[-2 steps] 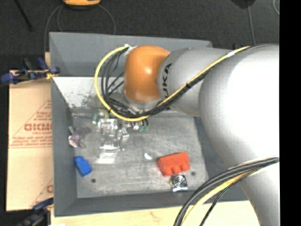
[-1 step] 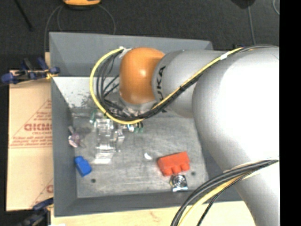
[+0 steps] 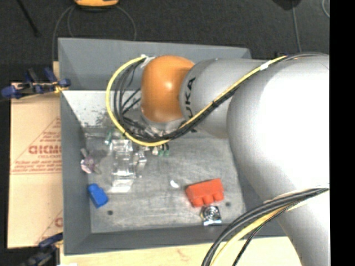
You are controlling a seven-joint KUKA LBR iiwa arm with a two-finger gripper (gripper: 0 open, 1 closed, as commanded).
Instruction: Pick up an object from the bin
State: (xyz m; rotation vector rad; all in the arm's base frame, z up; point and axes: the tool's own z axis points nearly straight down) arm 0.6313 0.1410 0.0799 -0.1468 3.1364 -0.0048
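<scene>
In the camera view the gripper (image 3: 123,168) hangs low at left-centre of the bin (image 3: 150,212); spread or closed, I cannot tell. Nearest are a purplish scrap (image 3: 87,164) just left and a blue block (image 3: 97,195) lower left. This is likely the approach step, and next it needs aligning over one of them.

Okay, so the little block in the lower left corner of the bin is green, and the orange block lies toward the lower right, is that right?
Not quite. The camera view shows that the little block in the lower left corner of the bin is blue, not green. The orange block does lie toward the lower right.
</scene>
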